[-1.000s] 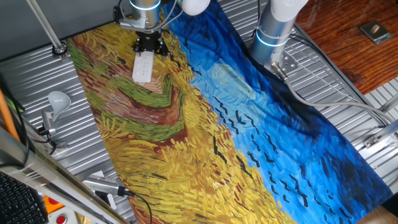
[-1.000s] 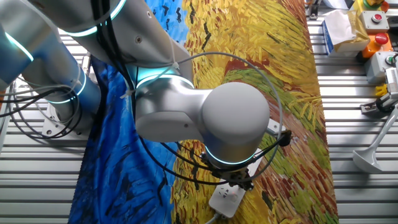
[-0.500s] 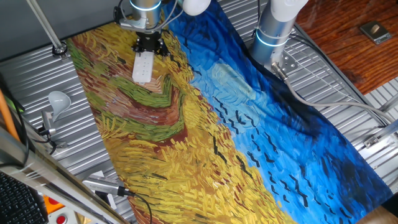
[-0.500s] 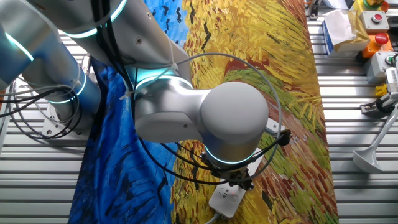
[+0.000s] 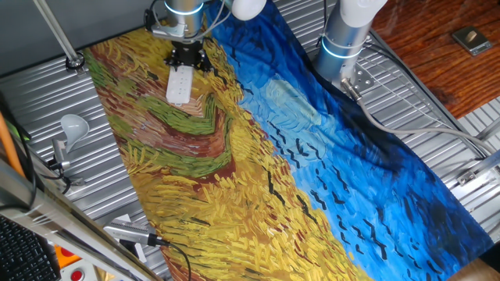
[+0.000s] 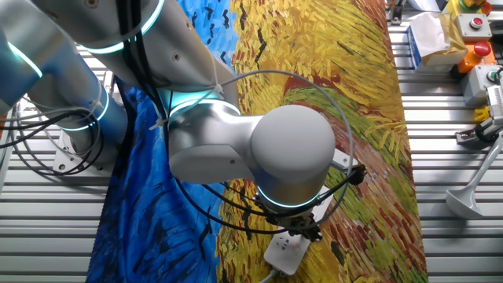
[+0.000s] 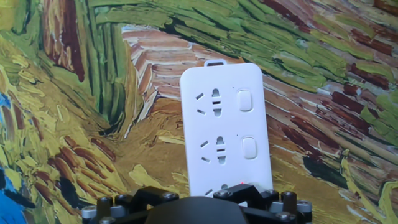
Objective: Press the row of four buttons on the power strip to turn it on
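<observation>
Barely anything has moved since a second ago: in the other fixed view the big arm joint has edged slightly toward the left of the frame, and the power strip lies exactly where it lay. The gripper [image 5: 187, 59] hangs over the upper end of the power strip [image 5: 180, 84] at the upper left of one fixed view; its black body fills the bottom edge of the hand view and hides the fingertips, so I cannot tell whether the fingers are open or closed. In the hand view the power strip [image 7: 224, 127] stands upright in the middle of the frame, a white oblong with two sockets fully showing and a third partly covered by the gripper. The row of buttons [image 7: 247, 124] runs down its right side; only two pale switches can be seen, and the rest lie under the gripper. A faint red dot shows at the strip's lower edge. The strip rests flat on a painted cloth [image 5: 258, 156], yellow and green on one side and blue on the other, which covers the ribbed metal table [image 5: 94, 156]. In the other fixed view the arm [image 6: 236, 149] hides most of the strip [image 6: 287, 250]. A white ladle lies at the left of one fixed view, well apart from the strip.
</observation>
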